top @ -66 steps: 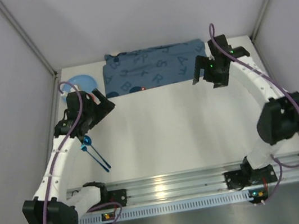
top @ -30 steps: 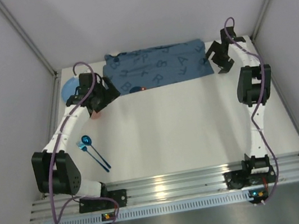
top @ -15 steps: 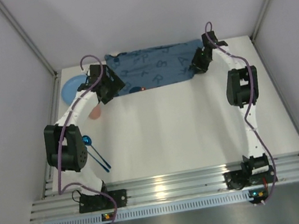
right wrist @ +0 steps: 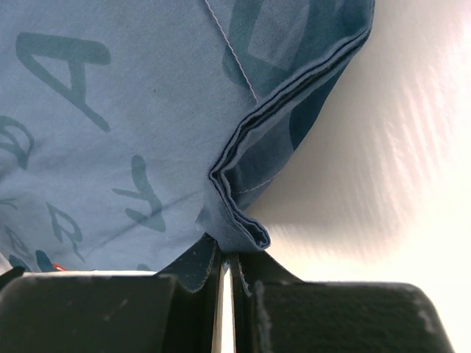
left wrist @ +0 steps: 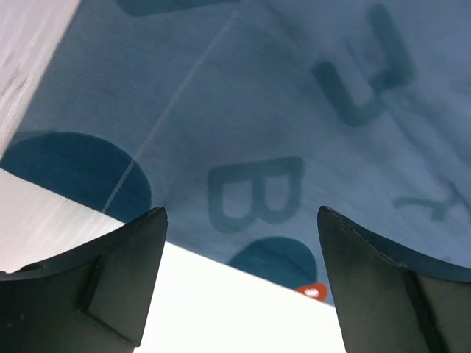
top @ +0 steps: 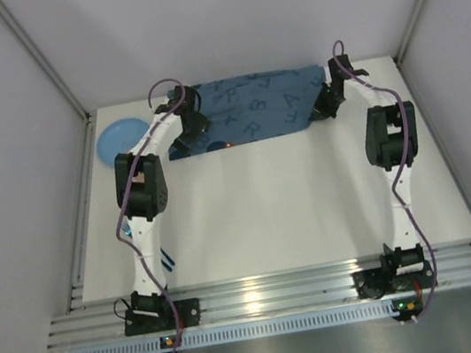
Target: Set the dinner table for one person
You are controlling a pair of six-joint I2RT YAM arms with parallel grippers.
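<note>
So, white tabletop fills middle of top view, silver rail along near edge. Blue letter-print placemat lies at far edge, blue plate near its left end. Left tool: fingers spread wide, hovering over placemat's near-left corner, gripping nothing. Right tool: pinched tight on folded right edge of placemat.

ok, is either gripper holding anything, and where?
Right gripper pinches the blue lettered placemat at its folded right-hand edge. Left gripper is open over the placemat, holding nothing.
</note>
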